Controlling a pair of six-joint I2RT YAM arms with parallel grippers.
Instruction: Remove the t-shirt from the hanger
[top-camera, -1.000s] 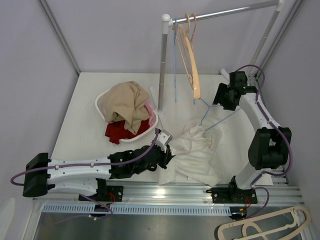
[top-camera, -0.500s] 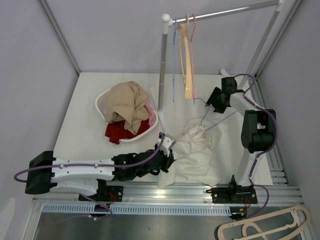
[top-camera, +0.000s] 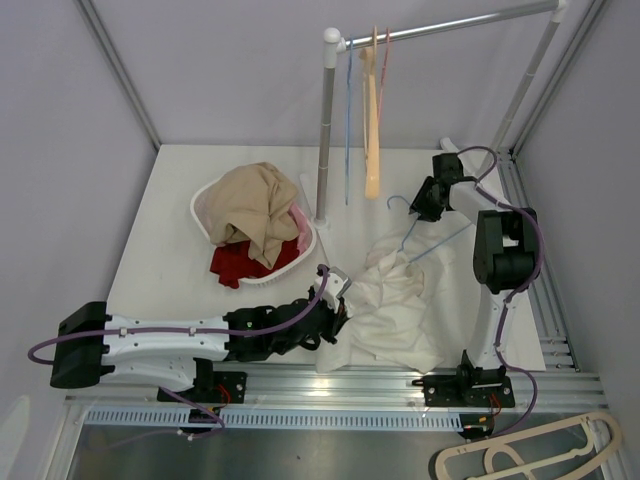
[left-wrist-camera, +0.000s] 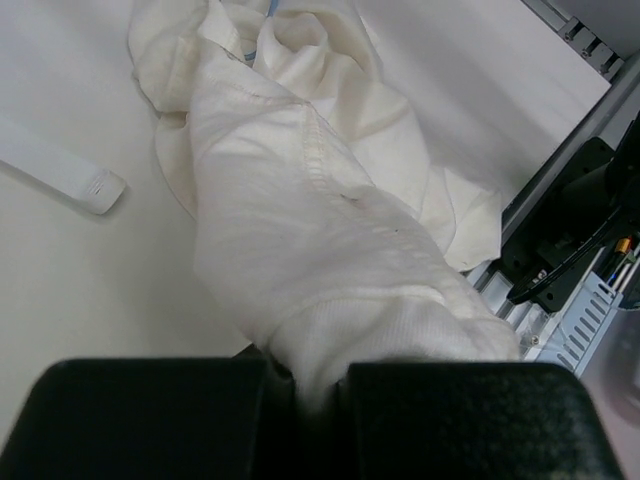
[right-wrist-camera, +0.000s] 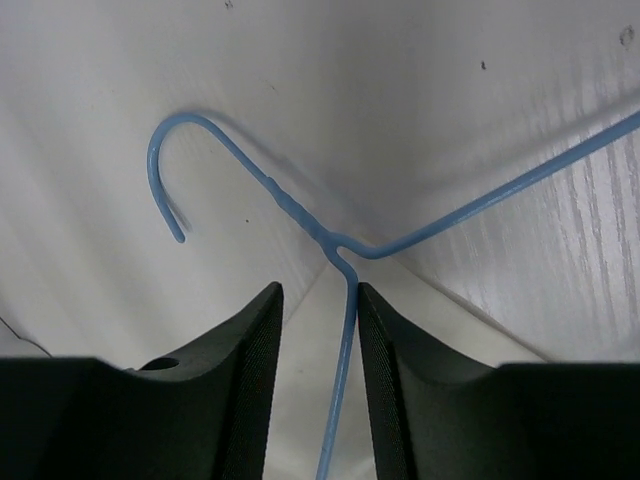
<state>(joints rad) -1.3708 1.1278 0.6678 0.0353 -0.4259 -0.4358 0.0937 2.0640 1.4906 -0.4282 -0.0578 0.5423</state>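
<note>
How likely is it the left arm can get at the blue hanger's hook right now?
Probably not. The left fingers are shut on the t-shirt near the table's front edge, and the hook lies beyond the bunched cloth on the far right, where the right fingers straddle the hanger wire.

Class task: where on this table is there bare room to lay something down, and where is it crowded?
Bare table left of the basket, and the far strip behind it up to the rack post. Crowded centre-right: t-shirt, blue hanger, left gripper and right gripper.
</note>
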